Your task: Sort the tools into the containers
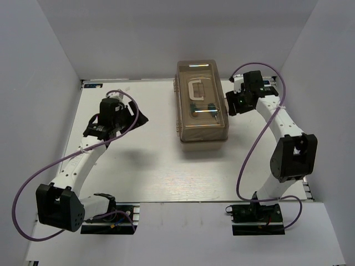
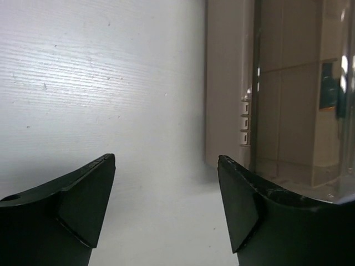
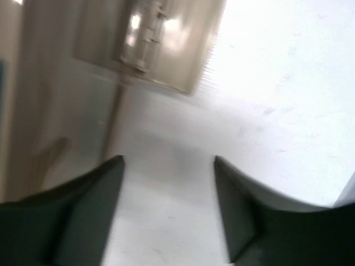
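Left tool [image 2: 166, 160] is released, its jaws wide apart with only bare worktop [image 2: 100, 83] between them. The toolbox [image 2: 227, 83] sits just to its right, its brown lid [image 1: 202, 124] closed. Right tool [image 3: 167, 160], blurred, is also released and empty, near the box's right side. Green-handled screwdrivers [image 1: 195, 108] show dimly through the lid.

No lettering, label, brand or number is legible on the toolbox [image 1: 202, 124] or the table [image 1: 144, 166].
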Robot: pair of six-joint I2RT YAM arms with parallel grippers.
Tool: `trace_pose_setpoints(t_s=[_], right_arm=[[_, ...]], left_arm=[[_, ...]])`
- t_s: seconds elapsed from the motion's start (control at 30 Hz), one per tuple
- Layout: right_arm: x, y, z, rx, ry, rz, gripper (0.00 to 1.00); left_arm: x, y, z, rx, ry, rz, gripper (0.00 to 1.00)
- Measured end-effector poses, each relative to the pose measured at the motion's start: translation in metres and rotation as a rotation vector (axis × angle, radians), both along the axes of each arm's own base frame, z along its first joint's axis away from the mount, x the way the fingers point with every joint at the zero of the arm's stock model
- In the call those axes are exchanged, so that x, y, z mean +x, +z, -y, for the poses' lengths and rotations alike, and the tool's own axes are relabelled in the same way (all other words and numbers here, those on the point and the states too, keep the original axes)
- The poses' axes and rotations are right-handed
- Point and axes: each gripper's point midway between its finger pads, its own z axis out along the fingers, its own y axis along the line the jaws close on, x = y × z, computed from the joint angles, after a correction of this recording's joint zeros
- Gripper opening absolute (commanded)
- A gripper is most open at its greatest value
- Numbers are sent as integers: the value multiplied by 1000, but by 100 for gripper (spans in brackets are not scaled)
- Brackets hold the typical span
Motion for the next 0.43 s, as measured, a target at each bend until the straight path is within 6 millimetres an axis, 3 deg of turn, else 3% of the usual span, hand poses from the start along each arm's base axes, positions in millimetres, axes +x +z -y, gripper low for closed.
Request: trace_pose_setpoints(t_s=[0.03, 0.07, 0.33, 0.43], right_arm=[[0, 1, 6, -19, -18, 11, 85], [-2, 3, 11, -42, -23, 27, 90], [-23, 36, 31, -97, -105, 127, 90], [-27, 37, 34, -100, -147, 115, 90]], left_arm=[[-2, -3, -2, 16, -4, -7, 87], [-4, -5, -3, 29, -10, -14, 95], [-10, -10, -6, 93, -62, -14, 100], [-12, -5, -7, 98, -71, 6, 100]])
